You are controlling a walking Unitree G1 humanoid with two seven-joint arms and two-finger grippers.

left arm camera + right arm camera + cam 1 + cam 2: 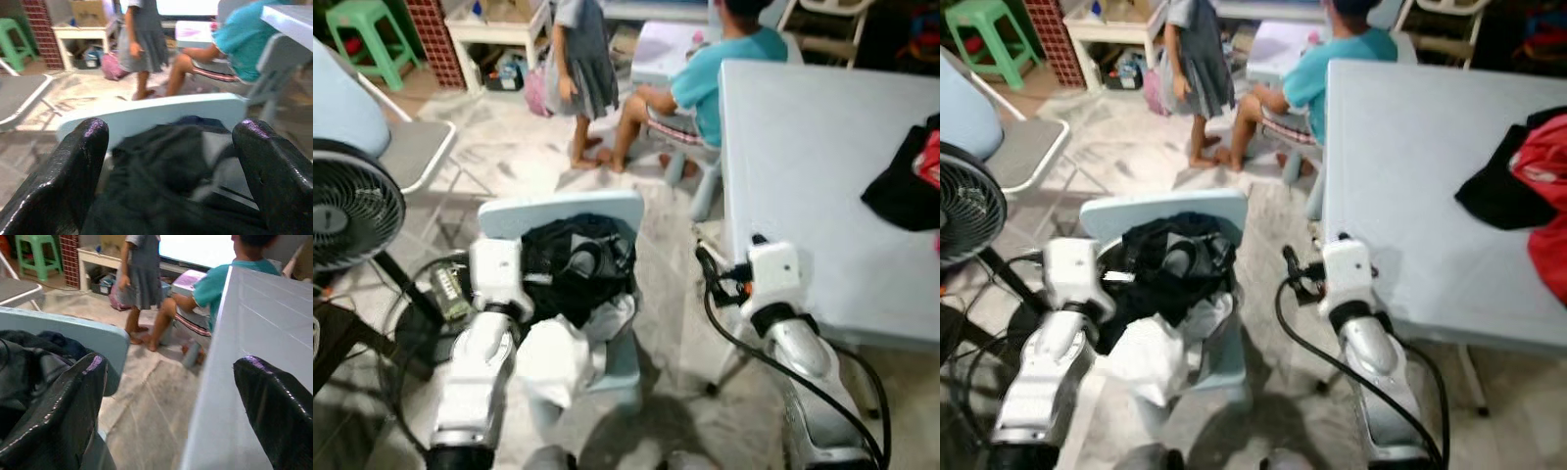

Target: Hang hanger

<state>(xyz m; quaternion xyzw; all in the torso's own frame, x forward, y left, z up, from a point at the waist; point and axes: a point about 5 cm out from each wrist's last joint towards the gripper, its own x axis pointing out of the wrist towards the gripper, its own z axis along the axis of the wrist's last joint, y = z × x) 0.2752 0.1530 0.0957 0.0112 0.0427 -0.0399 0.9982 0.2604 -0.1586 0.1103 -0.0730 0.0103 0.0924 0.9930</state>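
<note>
I have both arms raised in front of me over a tiled floor. My left gripper hangs just above a pale blue chair heaped with dark clothes and a white cloth; its fingers are spread wide, holding nothing. My right gripper is level with the near edge of a light grey table, in the gap between chair and table, its fingers likewise spread and empty. I cannot pick out a hanger anywhere; if one lies in the chair pile I cannot tell. Black and red garments lie on the table's far right. A fan stands at my left. Beyond the chair, one person stands, another in a teal shirt sits by the table.
</note>
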